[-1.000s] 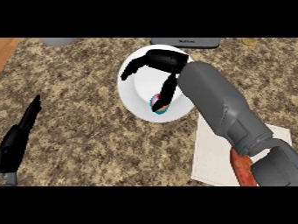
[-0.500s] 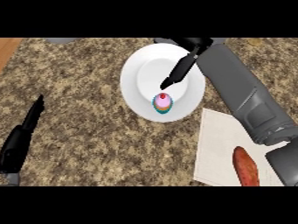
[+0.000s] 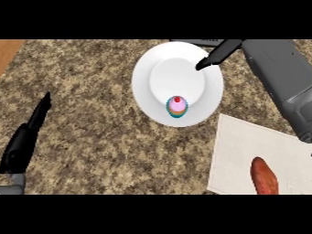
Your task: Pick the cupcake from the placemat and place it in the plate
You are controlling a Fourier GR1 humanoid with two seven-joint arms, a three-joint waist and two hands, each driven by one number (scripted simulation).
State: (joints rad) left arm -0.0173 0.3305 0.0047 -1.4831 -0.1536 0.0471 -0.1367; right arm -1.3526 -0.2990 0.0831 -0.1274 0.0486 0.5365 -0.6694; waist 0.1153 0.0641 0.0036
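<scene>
Pulling back from the cupcake (image 3: 176, 106), the right hand (image 3: 216, 57) is now hanging over the far right rim of the plate (image 3: 148, 87), its fingers straight and holding nothing. The cupcake is sitting upright on the plate's near part, apart from that hand. The left hand (image 3: 23, 141) is resting open over the bench (image 3: 97, 137) at the left.

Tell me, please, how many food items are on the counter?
2. The cupcake sits on the near side of the white plate; a reddish-brown food item lies on the placemat, lower right. The right forearm might hide more.
</scene>
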